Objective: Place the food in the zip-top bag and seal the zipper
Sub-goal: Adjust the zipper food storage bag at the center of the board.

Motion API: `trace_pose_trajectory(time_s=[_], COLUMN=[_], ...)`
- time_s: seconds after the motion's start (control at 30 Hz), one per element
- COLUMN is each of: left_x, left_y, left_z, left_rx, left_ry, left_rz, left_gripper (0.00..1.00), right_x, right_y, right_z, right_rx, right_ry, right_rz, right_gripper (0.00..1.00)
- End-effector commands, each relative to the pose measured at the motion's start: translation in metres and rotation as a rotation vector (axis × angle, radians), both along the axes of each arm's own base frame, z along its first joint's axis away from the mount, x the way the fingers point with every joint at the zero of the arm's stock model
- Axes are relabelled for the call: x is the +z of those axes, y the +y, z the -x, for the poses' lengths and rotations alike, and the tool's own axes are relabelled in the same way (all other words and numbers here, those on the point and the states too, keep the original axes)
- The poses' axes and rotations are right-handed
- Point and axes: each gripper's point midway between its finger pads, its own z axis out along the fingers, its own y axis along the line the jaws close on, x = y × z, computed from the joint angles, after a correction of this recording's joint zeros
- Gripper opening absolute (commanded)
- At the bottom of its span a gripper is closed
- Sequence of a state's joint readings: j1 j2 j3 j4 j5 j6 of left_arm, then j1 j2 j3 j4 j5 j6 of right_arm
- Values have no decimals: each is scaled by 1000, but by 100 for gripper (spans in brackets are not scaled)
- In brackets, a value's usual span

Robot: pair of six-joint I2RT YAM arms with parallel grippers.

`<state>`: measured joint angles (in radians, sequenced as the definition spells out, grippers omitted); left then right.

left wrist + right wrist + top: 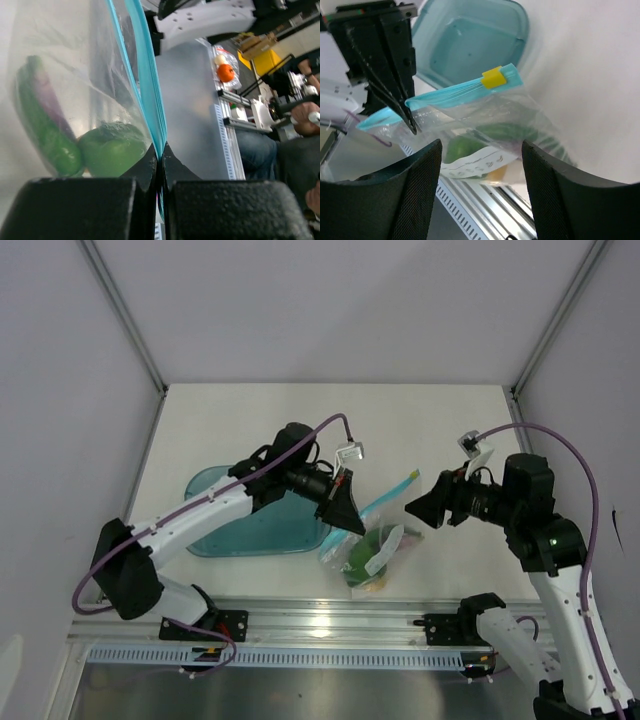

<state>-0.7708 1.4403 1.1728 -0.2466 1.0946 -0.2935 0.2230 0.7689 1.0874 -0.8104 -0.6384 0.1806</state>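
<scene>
While the left gripper clamps the zipper, the zip-top bag sits beside the teal tray, food inside. The right gripper stands open, facing the yellow slider.

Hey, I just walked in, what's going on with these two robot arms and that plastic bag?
The arms are bagging toy food. The left gripper is shut on the blue zipper strip of the clear bag, holding it up beside the teal tray. The food is already inside, including a green vegetable. The right gripper is open and apart from the bag, facing the yellow slider. I can't tell whether the zipper is fully sealed.
</scene>
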Motion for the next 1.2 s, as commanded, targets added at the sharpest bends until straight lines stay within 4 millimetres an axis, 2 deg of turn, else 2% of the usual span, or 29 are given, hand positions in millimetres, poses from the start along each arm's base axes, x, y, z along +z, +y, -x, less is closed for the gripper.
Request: trace_pose_trajectory(time_s=[0.0, 0.2, 0.4, 0.53, 0.63, 0.73, 0.97, 1.17], left_x=[44, 59, 70, 71, 70, 72, 74, 74], left_y=[25, 44, 60, 68, 73, 77, 79, 80], left_z=[29, 50, 69, 78, 84, 88, 92, 93], left_rx=[-132, -184, -223, -231, -236, -237, -247, -240], left_ry=[-86, -102, -111, -108, -106, -110, -103, -97], left_rz=[131, 185, 221, 225, 227, 232, 242, 247], left_gripper=[1, 0, 1, 1, 1, 1, 0, 1], right_x=[23, 24, 41, 57, 64, 71, 74, 64], right_y=[16, 19, 24, 34, 43, 54, 69, 78], right_z=[19, 26, 33, 44, 46, 57, 64, 77], right_rx=[164, 186, 244, 352, 426, 547, 692, 795], right_ry=[-136, -182, -233, -266, -276, -281, -269, -202], right_rz=[-27, 34, 8, -29, -68, -136, -259, -311], right_gripper=[68, 69, 70, 73, 74, 74, 71, 67])
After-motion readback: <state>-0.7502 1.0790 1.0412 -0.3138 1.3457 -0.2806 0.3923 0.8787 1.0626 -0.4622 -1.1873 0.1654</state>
